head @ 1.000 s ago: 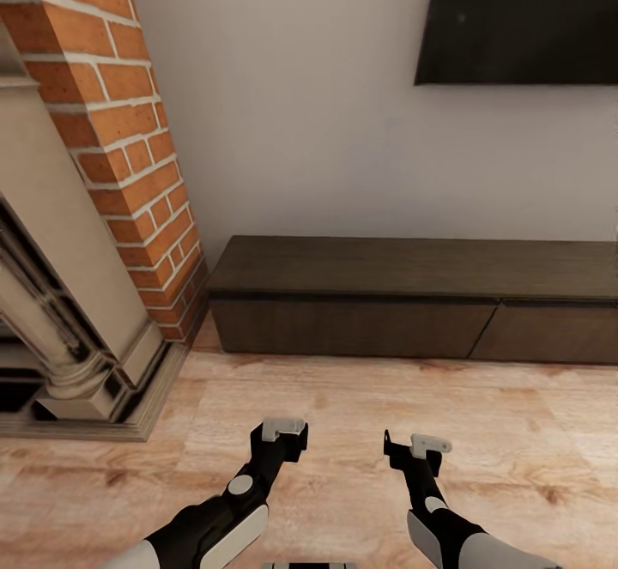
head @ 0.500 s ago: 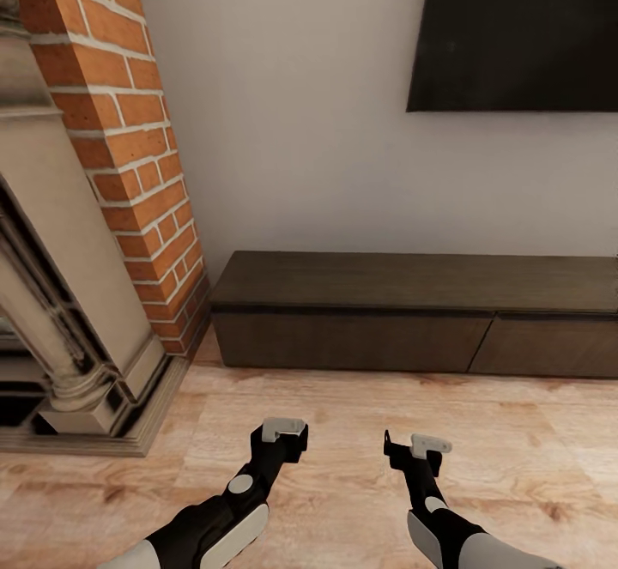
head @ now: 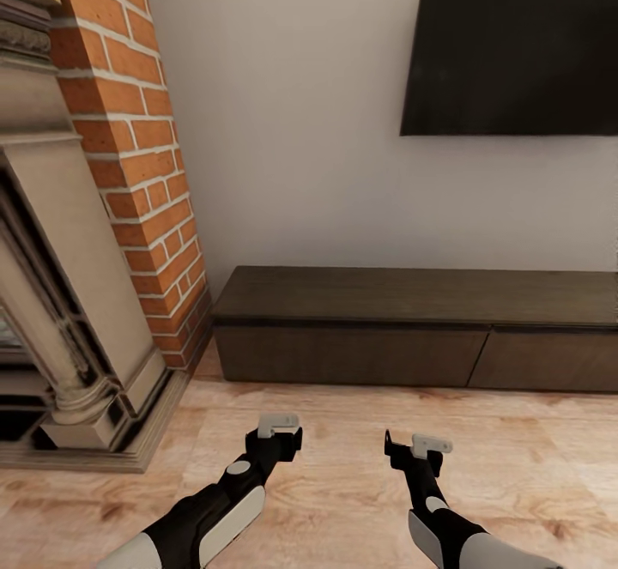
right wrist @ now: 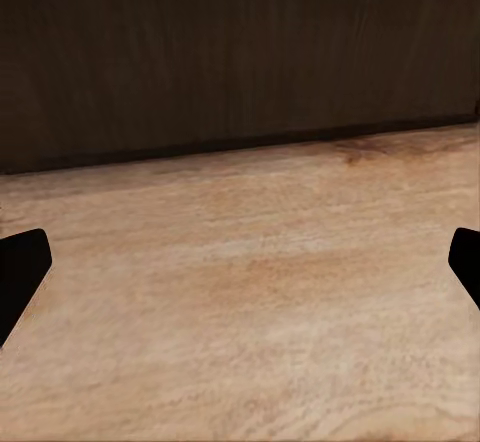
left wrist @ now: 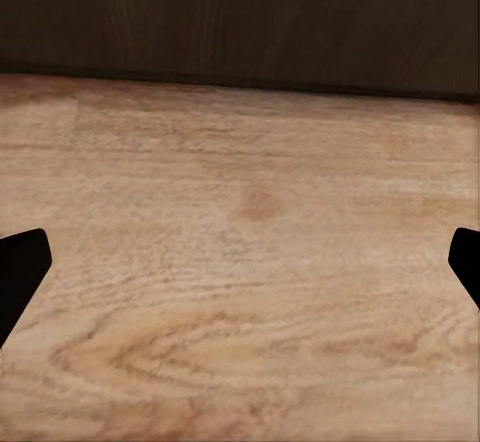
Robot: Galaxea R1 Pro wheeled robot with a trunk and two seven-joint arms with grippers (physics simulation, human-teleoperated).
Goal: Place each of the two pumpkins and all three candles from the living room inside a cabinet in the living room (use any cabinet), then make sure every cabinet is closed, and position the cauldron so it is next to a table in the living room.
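The cabinet (head: 412, 294) is a long, low dark-brown unit against the white wall, and both visible drawer fronts (head: 348, 354) are closed. My left gripper (head: 279, 432) hangs open over the wood floor in front of it, holding nothing. My right gripper (head: 416, 449) hangs beside it, also open and empty. In the left wrist view the open left gripper (left wrist: 240, 272) faces the floor and the cabinet's base (left wrist: 240, 22). In the right wrist view the right gripper (right wrist: 240, 272) looks at the cabinet front (right wrist: 240, 52). The pumpkins, candles, cauldron and table are out of view.
A brick and stone fireplace (head: 103, 234) with a stepped hearth base (head: 94, 453) fills the left side. A dark flat screen (head: 515, 37) hangs on the wall above the cabinet. Light wood floor (head: 343, 466) lies between me and the cabinet.
The whole picture has slid downward, so the camera has tilted up: more of the dark screen shows and the cabinet sits lower. My right gripper keeps its pose; the left has shifted slightly up and to the left.
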